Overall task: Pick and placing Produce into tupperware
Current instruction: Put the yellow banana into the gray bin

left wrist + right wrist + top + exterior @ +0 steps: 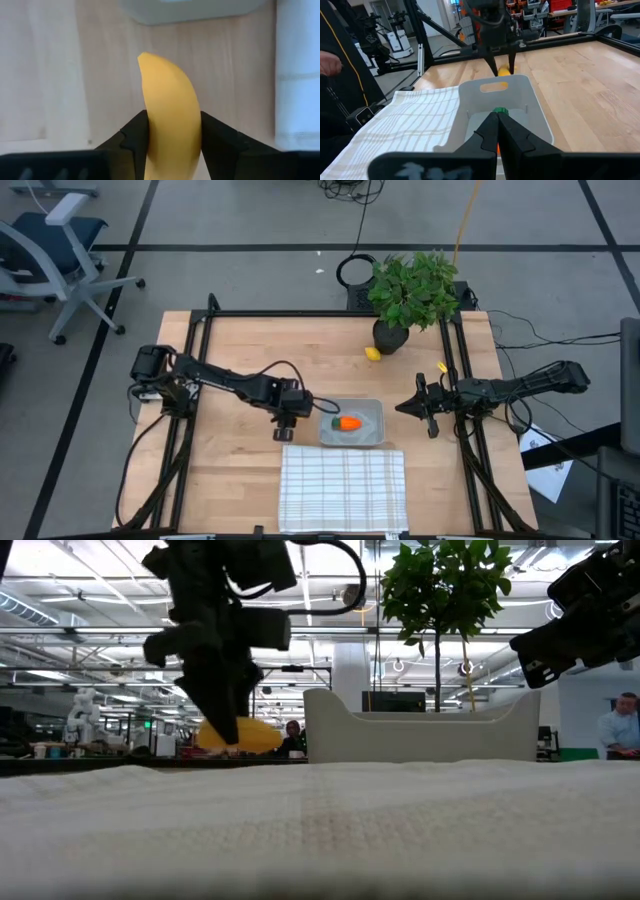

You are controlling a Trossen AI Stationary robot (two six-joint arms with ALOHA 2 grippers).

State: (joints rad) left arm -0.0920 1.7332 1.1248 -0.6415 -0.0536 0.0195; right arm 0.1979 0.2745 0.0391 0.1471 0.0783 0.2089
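Observation:
The yellow banana sits between the fingers of my left gripper, which is shut on it just left of the tupperware. The low view shows the banana under that gripper. The translucent grey tupperware holds the orange carrot, lying on its floor. The lemon rests on the table beside the plant pot. My right gripper is shut and hovers right of the tupperware, pointing at the carrot's green top. My left gripper pinches the banana between its two fingers, one on each long side, lying across it. They come from above, pointing down. One banana end sticks out toward the tupperware. Whether the banana is clear of the table I cannot tell.
A white grid-lined cloth lies near the table's front edge, just before the tupperware. A leafy potted plant stands at the far edge. Bare wood lies left of my left gripper. People and equipment show in the room behind.

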